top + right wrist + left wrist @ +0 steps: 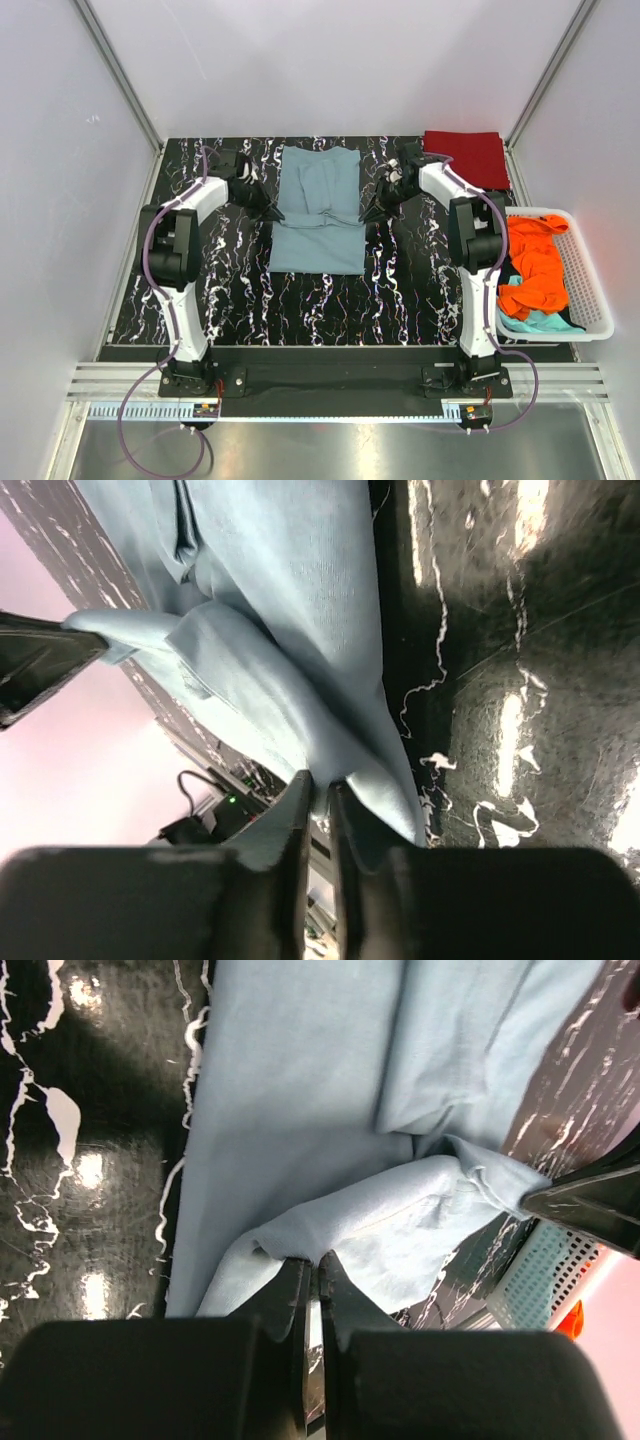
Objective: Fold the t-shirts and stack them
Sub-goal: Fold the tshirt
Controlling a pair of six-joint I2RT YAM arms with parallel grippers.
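grey-blue shirt (318,215), black table (240,290) — white veins

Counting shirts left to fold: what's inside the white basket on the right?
In the white basket an orange t-shirt lies crumpled on top, with a teal t-shirt showing beneath its near edge. Anything deeper is covered.

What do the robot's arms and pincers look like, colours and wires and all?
The left arm and right arm are white shells with black joints on black bases. A purple cable loops along each. The left gripper and right gripper are black, with two slim tapered fingers.
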